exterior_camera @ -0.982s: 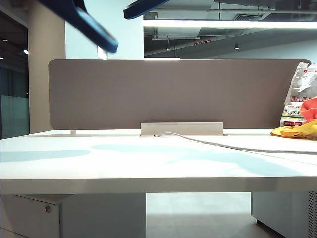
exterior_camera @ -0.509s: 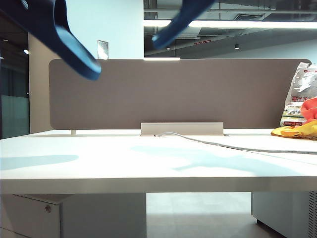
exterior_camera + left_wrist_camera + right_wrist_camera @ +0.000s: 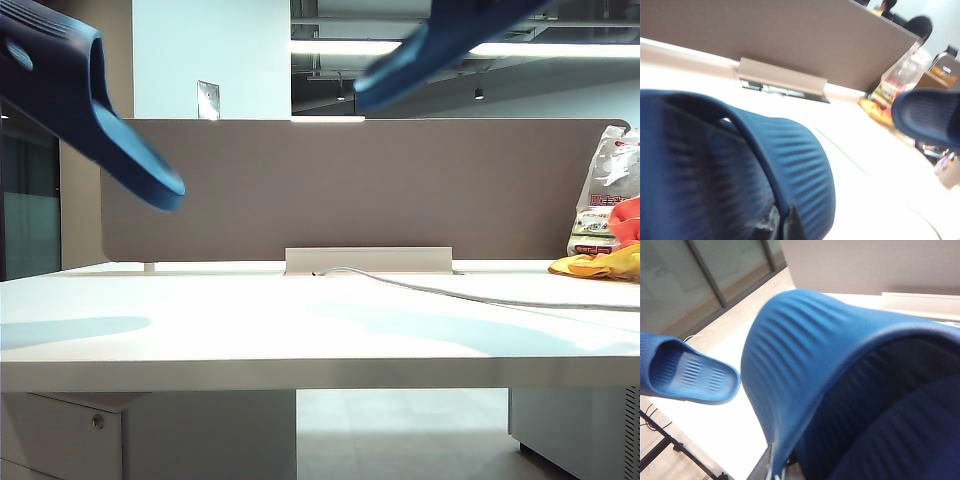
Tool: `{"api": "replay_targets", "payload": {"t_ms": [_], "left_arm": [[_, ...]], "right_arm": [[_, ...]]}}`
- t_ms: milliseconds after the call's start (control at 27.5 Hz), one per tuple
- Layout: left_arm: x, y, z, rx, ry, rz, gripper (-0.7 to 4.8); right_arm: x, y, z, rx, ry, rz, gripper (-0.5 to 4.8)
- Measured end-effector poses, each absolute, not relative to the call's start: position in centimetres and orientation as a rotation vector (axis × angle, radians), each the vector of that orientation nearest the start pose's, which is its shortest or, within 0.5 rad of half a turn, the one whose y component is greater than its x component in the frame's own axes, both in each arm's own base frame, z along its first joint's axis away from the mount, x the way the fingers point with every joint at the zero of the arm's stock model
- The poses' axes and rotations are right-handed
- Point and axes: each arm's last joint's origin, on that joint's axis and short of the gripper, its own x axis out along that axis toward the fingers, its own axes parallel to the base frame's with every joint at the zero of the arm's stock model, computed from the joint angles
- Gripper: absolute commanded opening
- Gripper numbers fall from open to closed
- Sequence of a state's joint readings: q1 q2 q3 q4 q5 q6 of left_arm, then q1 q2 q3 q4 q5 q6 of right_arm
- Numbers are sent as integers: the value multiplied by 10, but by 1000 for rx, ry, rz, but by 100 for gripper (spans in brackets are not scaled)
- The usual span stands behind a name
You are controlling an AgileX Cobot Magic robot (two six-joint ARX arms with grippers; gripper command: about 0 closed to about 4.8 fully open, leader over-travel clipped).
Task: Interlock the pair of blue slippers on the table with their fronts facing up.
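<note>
My left hand (image 3: 782, 227) is clamped shut on the ridged strap of one dark navy-blue moulded rubber slipper (image 3: 85, 110), held high over the left of the wide white table (image 3: 300, 330). My right hand (image 3: 776, 469) is closed the same way on the strap of the matching navy slipper (image 3: 440, 45), up over the middle. Neither touches the table. My worry: both grips are thin pinches on flexible straps, so a slipper could swing or twist, meet its mate crookedly, or slip free and land front down.
</note>
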State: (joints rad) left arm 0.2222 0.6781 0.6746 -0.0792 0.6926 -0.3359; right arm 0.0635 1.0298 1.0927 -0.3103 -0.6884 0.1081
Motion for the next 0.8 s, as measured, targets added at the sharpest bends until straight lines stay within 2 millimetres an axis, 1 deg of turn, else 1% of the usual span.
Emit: {"api": "replay_targets", "payload": {"t_ms": [36, 73, 109, 145, 182, 255, 400, 436, 582, 655, 691, 800], "left_arm": [[149, 12, 322, -354, 109, -472, -6], [149, 10, 324, -344, 88, -479, -6], [149, 6, 328, -331, 57, -482, -6], [149, 4, 328, -328, 52, -478, -6], [151, -2, 325, -318, 56, -460, -6], [153, -10, 314, -299, 87, -459, -6], [162, -22, 300, -280, 145, -481, -6], [169, -28, 295, -271, 168, -502, -6], [191, -35, 285, -272, 187, -524, -6], [202, -37, 282, -273, 181, -558, -6], [208, -38, 279, -272, 175, -593, -6], [218, -42, 275, -269, 166, -676, -6]], "right_arm": [[214, 32, 370, 192, 302, 749, -2], [216, 33, 361, 204, 318, 762, -2], [218, 34, 342, 231, 345, 785, -2], [219, 35, 332, 247, 353, 801, -2], [221, 35, 319, 275, 350, 821, -2], [222, 36, 307, 297, 314, 841, -2], [222, 36, 297, 292, 278, 859, -2], [224, 36, 294, 296, 285, 865, -2], [232, 37, 287, 307, 308, 881, -2], [236, 38, 282, 319, 332, 921, -2], [239, 39, 279, 327, 339, 944, -2], [246, 40, 274, 345, 347, 970, -2]]}}
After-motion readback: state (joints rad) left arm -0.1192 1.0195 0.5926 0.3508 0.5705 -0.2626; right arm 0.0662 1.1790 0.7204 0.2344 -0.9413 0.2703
